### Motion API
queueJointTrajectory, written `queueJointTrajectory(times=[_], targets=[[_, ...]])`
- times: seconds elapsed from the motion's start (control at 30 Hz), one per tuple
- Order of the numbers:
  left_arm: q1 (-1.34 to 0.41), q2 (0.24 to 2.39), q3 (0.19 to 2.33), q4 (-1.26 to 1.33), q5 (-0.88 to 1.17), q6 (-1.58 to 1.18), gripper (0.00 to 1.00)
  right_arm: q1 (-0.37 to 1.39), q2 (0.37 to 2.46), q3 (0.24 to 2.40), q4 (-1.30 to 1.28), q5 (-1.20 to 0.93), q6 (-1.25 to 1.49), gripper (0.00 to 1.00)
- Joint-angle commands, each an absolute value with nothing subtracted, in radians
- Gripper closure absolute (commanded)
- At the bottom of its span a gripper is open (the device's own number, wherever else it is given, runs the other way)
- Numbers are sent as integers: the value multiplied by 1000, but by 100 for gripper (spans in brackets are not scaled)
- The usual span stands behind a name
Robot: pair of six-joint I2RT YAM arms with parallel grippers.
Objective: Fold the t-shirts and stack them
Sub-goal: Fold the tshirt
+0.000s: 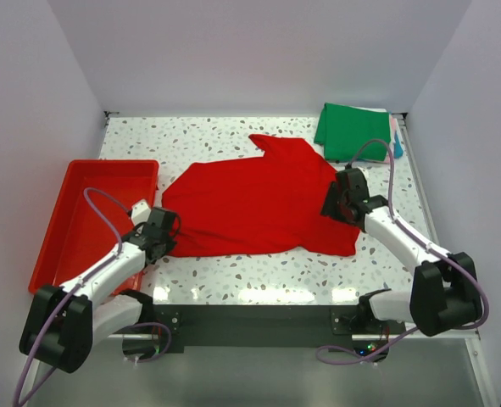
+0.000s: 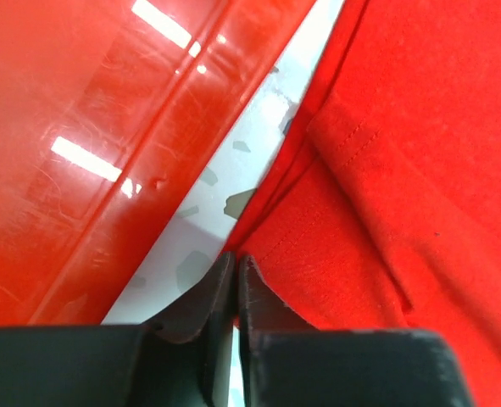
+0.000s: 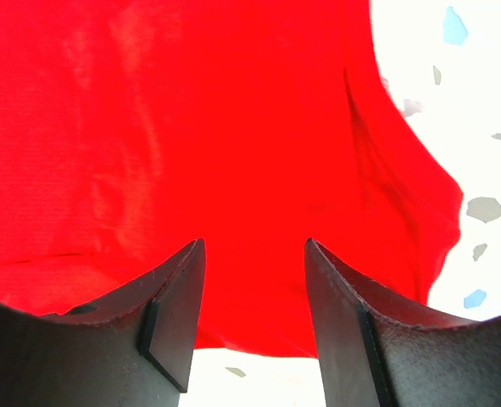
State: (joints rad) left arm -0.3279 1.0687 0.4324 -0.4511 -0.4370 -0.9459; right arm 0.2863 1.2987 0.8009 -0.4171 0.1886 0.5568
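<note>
Red shirt [image 2: 420,170] is soft matt knit cloth with a stitched hem. Green shirt [image 1: 352,131] looks like matt cloth too. The tray [image 2: 89,127] is glossy red plastic, a bit scuffed. Table [image 1: 191,136] is smooth, speckled and stone-look, kinda shiny. Right gripper [image 3: 254,246] fingers [image 3: 178,297]: matt black plastic.

My left arm [image 1: 106,273] and right arm [image 1: 400,231] are white links with black joints and bulky black shoulders. A lilac cable [image 1: 391,174] loops off each. My left tool [image 2: 236,264] and right tool [image 3: 254,250] have matte black fingers tapering to thin tips.
</note>
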Motion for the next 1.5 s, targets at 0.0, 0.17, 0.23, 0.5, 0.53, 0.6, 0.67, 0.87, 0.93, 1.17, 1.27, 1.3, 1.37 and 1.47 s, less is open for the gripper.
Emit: queueJointTrajectory(times=[0.0,0.17,0.23,0.5,0.53,0.6,0.67,0.87,0.93,1.17,1.27,1.3,1.37,1.47], targets=[[-331,1035,422,-411,-417,-927,94,264,1270,761,-404,199,565,45],[-331,964,436,-466,-396,-927,100,210,1284,721,-382,155,555,46],[-331,937,443,-507,-400,-933,100,187,1292,707,-370,141,551,46],[-344,887,445,-580,-359,-991,100,98,1374,680,-331,60,529,46],[-348,885,443,-606,-365,-1008,100,83,1385,681,-327,49,529,46],[-350,868,439,-623,-367,-1045,100,80,1423,693,-324,46,534,46],[-351,847,431,-644,-374,-1078,100,74,1449,704,-322,48,538,46],[-350,830,414,-658,-393,-1120,100,40,1480,729,-333,51,542,46],[-350,830,413,-649,-390,-1121,100,40,1450,732,-345,48,538,46],[-350,828,411,-638,-385,-1117,100,40,1306,716,-443,77,534,34],[-350,819,411,-640,-388,-1118,100,40,1243,675,-465,86,543,34],[-350,818,410,-638,-390,-1118,100,38,1230,666,-472,101,545,35],[-350,818,408,-637,-391,-1118,100,40,1198,638,-494,127,548,36],[-350,821,399,-626,-387,-1117,100,40,1163,612,-509,117,569,39]])
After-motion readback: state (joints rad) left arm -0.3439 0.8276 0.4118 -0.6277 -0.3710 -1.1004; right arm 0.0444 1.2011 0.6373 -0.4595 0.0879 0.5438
